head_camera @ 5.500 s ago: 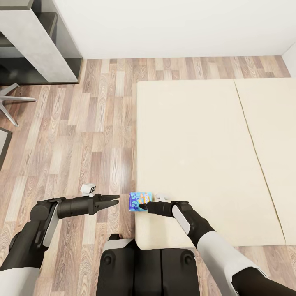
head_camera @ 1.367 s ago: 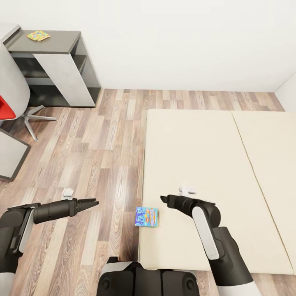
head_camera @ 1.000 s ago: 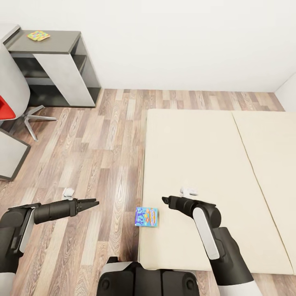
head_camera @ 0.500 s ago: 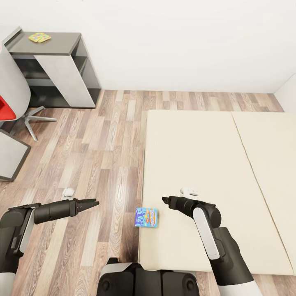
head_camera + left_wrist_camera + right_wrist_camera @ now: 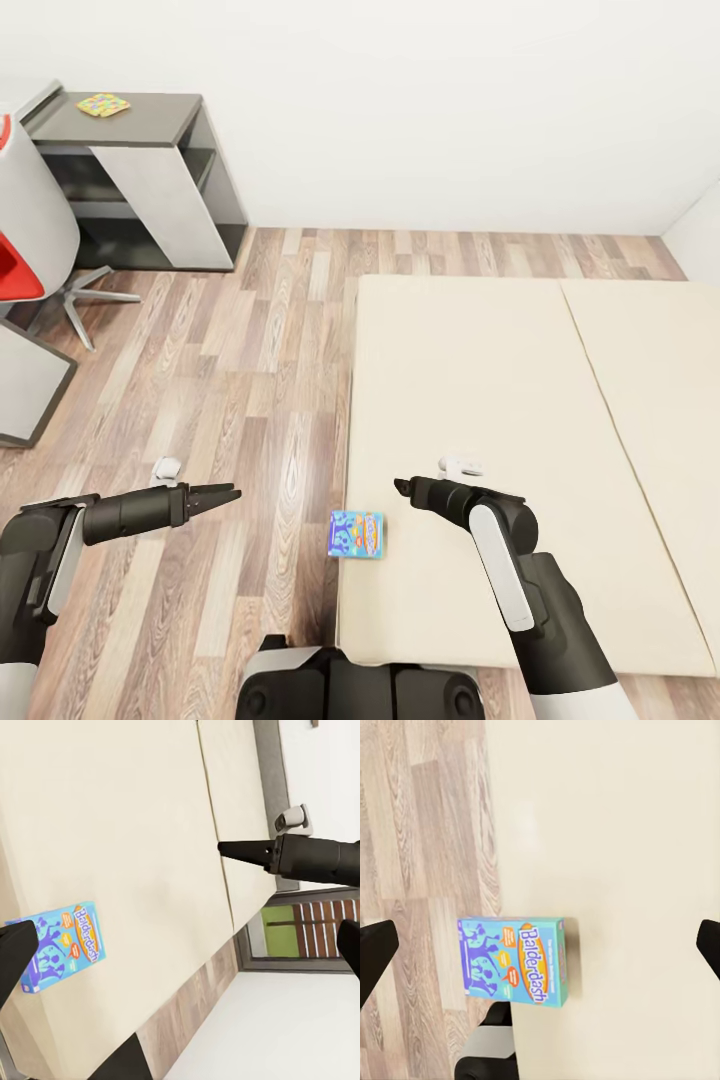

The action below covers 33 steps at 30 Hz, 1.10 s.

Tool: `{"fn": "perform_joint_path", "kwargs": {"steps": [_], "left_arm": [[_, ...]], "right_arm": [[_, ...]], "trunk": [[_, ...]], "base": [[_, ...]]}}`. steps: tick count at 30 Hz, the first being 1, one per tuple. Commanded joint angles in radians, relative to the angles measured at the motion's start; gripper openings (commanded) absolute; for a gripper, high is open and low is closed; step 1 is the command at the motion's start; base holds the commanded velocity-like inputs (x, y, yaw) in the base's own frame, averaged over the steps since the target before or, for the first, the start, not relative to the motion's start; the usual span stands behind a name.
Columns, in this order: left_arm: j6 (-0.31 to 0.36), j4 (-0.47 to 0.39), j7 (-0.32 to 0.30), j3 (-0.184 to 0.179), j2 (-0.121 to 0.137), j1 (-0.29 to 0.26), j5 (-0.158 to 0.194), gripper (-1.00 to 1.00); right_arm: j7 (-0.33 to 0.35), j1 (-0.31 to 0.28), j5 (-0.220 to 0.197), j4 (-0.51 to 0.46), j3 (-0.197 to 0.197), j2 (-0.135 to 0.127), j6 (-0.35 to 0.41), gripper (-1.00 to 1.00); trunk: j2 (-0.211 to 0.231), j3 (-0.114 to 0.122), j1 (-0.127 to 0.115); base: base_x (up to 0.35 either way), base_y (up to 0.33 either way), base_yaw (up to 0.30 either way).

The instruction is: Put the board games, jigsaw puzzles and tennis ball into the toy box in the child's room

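Blue board game (image 5: 356, 534), cover lettered Balderdash, lying flat on the beige bed (image 5: 480, 400) at its left edge near the front corner, one side overhanging the wood-plank floor (image 5: 250, 380). Right hand (image 5: 400, 489) above the mattress just beside the box and apart from it, fingers spread wide in the right wrist view. Left hand (image 5: 232, 492) over the floor, well left of the box, fingers spread wide apart; empty. One jigsaw puzzle (image 5: 104, 104) rests on the far-left corner of the desk (image 5: 150, 115), well apart from the bed.
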Motion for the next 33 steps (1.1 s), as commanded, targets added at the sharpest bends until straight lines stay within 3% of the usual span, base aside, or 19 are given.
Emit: {"fn": "perform_joint_path", "kwargs": {"steps": [1,16,33], "left_arm": [[0.010,0.000,-0.003,0.000,0.000,0.000,0.001,1.00],[0.010,0.000,-0.003,0.000,0.000,0.000,0.001,1.00],[0.010,0.000,-0.003,0.000,0.000,0.000,0.001,1.00]], "right_arm": [[-0.010,-0.001,-0.011,-0.001,0.000,0.000,0.003,1.00],[-0.010,-0.001,-0.011,0.001,-0.010,0.010,0.000,1.00],[-0.013,-0.001,-0.011,0.039,-0.013,0.012,-0.056,1.00]], "trunk": [[-0.001,0.001,0.001],[-0.001,0.013,0.001],[-0.001,0.017,0.001]], "base": [[0.000,0.000,0.000],[0.000,0.000,0.000],[0.000,0.000,-0.035]]}}
